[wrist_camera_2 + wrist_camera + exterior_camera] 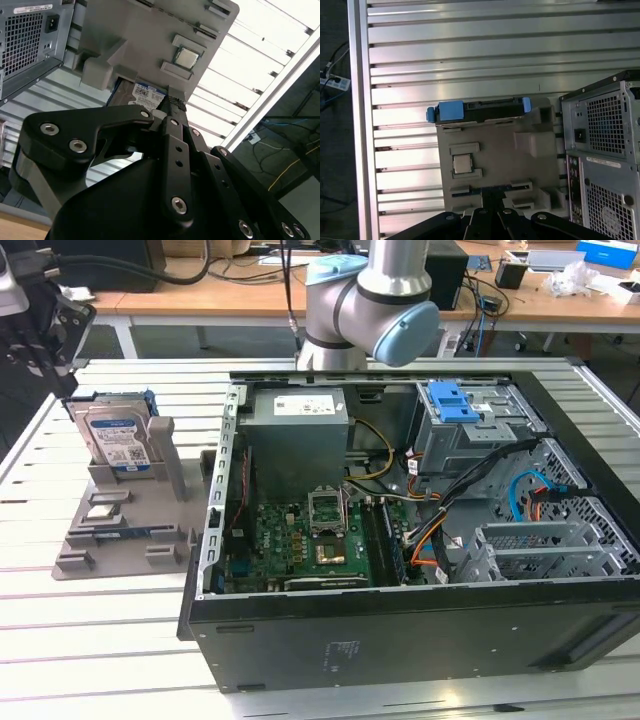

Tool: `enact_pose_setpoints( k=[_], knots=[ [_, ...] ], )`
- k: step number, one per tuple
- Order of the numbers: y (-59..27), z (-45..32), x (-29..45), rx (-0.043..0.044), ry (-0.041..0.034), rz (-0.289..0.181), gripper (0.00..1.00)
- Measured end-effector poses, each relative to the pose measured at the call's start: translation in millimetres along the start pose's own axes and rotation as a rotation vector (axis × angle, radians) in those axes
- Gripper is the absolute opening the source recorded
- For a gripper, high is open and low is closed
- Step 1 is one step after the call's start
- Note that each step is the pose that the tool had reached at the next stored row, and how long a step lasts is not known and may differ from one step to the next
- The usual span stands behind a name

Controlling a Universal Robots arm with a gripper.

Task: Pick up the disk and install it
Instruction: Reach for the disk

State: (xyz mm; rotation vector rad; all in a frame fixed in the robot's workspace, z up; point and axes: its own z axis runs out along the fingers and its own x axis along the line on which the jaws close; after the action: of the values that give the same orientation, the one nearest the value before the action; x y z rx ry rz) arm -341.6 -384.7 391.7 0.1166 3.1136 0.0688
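Observation:
The disk [118, 440] stands upright in a slot of a grey holder [130, 525] on the exterior view's left, its white-and-blue label facing out and its blue carrier around it. My black gripper [55, 360] hangs above and to the left of it, shut, with nothing in it and not touching it. In the first wrist view the disk [480, 110] shows edge-on at the far end of the holder, beyond the gripper [493, 196]. In the second wrist view the gripper [172, 104] points at the disk's label [145, 94].
The open computer case [205, 540] lies beside the holder, with a grey power supply [300, 430], a motherboard [300, 540] and a grey drive cage topped by a blue latch [455, 400]. A processor chip [462, 163] rests on the holder. The table is slatted metal.

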Motion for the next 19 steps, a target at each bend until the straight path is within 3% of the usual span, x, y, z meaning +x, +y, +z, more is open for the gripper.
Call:
enact_pose_setpoints(
  k=[9,12,14,19],
  knots=[
    [8.1,1.2,8.8,0.0,0.0,0.0,0.1],
    [20.6,2.7,12.1,-0.0001,0.0,0.0,0.1],
    [21.3,2.7,15.3,0.0,0.0,0.0,0.1],
    [21.4,2.7,15.3,0.0,0.0001,0.0,0.1]
  ],
)
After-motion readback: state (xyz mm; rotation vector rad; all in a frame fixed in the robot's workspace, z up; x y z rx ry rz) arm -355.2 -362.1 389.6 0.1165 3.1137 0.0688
